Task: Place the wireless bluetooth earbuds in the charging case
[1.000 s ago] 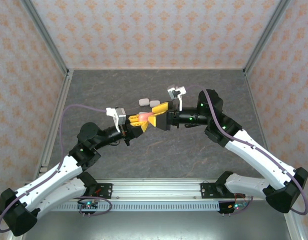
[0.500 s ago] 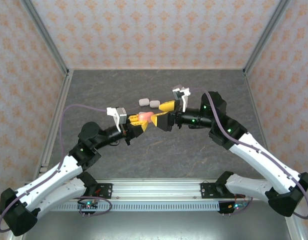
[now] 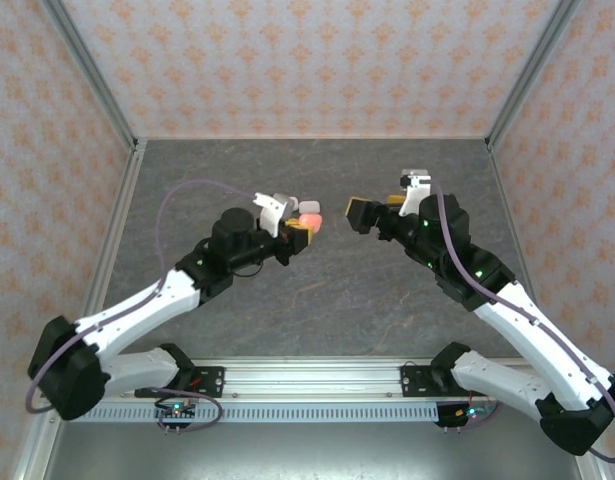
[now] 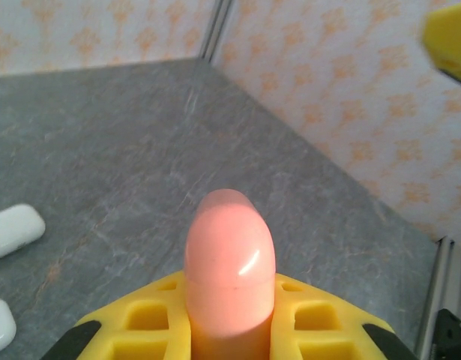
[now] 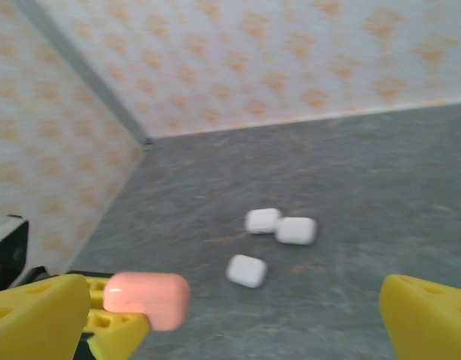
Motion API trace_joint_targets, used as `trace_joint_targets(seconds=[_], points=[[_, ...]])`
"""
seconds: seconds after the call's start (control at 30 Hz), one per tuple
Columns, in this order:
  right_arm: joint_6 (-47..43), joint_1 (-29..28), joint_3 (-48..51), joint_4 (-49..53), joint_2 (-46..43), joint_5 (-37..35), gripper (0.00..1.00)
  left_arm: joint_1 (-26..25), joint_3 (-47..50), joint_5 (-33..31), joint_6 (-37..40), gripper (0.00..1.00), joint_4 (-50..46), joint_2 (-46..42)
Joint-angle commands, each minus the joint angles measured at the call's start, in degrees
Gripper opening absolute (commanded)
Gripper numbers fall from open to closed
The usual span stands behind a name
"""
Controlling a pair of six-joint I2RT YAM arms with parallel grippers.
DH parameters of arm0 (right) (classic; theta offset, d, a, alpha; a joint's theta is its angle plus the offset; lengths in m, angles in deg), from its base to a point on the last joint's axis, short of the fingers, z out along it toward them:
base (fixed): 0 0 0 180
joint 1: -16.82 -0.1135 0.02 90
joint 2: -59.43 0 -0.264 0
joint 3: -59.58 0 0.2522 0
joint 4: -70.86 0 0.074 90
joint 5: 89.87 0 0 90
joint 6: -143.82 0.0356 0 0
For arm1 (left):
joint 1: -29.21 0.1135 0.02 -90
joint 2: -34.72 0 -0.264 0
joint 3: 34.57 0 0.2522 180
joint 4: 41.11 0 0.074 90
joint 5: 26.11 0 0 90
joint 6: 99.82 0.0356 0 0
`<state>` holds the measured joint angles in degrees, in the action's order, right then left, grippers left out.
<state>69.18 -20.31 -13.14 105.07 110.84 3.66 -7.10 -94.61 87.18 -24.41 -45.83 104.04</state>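
- One pink charging case (image 3: 309,217), lid closed, is clamped between the yellow fingers of the left hand (image 3: 302,230); its rounded end sticks out past the fingertips, held up off the desk (image 3: 337,300).
- From the left wrist camera the case stands straight ahead of the hand, glossy and smooth, with a yellow finger (image 4: 140,322) pressed against each side.
- No earbuds can be made out; whether any sit inside the closed case cannot be told.
- Three white cases (image 5: 262,220) lie on the desk ahead of the right hand: two just beside each other, the third nearer the hand and slightly apart.
- Two of them show in the left wrist view, low and to the left of the left hand.
- Right hand (image 3: 375,207) is spread wide and empty, its fingers far apart at the two lower corners of its own view.
- It faces the left hand across a gap, the pink case ahead and to its left, not touching it.
- Both hands hang above the grey desk, inside patterned walls (image 3: 307,60).
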Motion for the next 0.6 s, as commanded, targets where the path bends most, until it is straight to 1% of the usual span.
trace_joint_targets(seconds=[0.0, 0.13, 0.23, 0.3, 0.43, 0.57], points=[[1.2, 0.1, 2.1, 4.9, -2.7, -8.2, 0.99, 1.8, -5.0, -1.8, -3.4, 0.0, -5.2, 6.4], [1.7, 0.2, 3.7, 5.6, -4.8, -10.1, 0.99, 4.0, -8.7, -1.6, -7.1, 0.0, -6.5, 15.0], [1.7, 0.2, 4.2, 6.6, -5.3, -10.5, 0.99, 5.5, -11.4, 0.4, -9.5, 0.0, -6.4, 20.9], [1.7, 0.2, 4.4, 7.4, -5.3, -10.7, 0.99, 6.1, -13.8, 0.7, -10.4, 0.0, -8.1, 24.7], [1.9, 0.2, 4.8, 7.8, -5.3, -10.7, 0.99, 6.3, -18.8, 0.0, -10.1, 0.0, -12.4, 31.4], [1.7, 0.2, 5.2, 8.0, -5.2, -10.9, 0.99, 6.4, -21.2, 0.3, -10.5, 0.0, -12.5, 35.8]])
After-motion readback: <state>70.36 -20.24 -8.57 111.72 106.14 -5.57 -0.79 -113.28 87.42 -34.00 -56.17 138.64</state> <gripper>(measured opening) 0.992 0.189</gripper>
